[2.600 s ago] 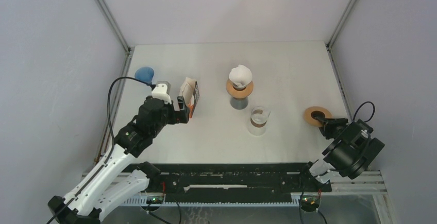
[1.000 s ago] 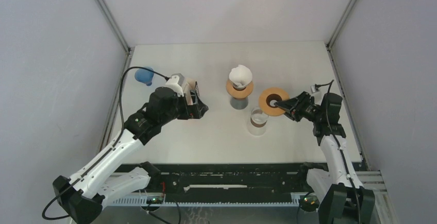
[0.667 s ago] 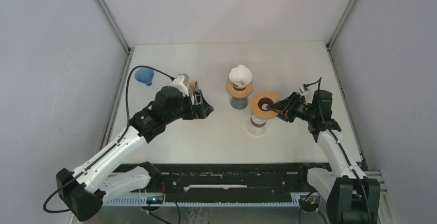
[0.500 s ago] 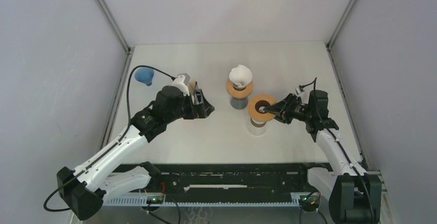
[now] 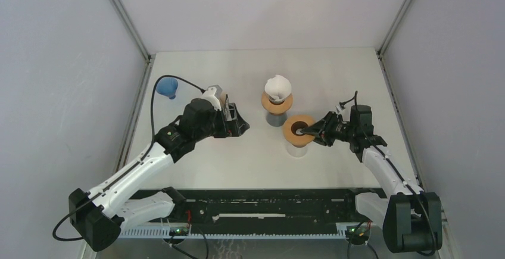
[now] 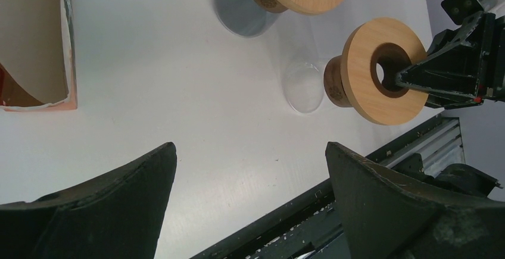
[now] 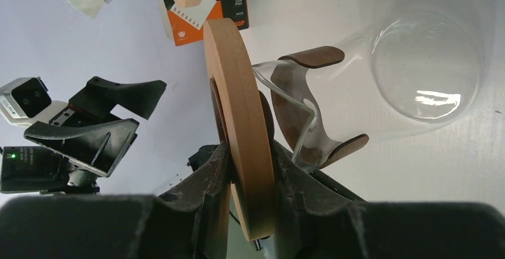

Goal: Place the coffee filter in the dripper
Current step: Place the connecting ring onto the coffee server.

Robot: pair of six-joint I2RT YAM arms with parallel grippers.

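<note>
Gripping the wooden ring (image 7: pixel 235 92) by its rim, the right gripper (image 7: pixel 247 161) has one finger pressed on each flat face, so the ring is firmly pinched and shows edge-on in that wrist view. From above, the ring hangs level right at the mouth of the glass carafe (image 5: pixel 296 147), dark centre hole over the opening; whether wood meets glass, I cannot tell. The carafe stands upright near the middle of the tabletop (image 5: pixel 333 74), a dark wooden collar around its neck. Over on the other side, the left gripper (image 6: pixel 250 152) is spread wide with nothing between its fingers, hovering above bare tabletop and pointed toward the carafe. The filter box (image 6: pixel 33 38) sits just off to one side of it, outside the fingers, mouth open with tan paper showing inside, and the word FILTER is readable on its face from the right wrist. Behind the carafe, a white cone (image 5: pixel 277 84) sits in a second wooden ring (image 5: pixel 277 102) on a grey stand (image 5: pixel 276 119); paper or not, too hard to call. A blue object (image 5: pixel 167 86) lies near the far left edge.
</note>
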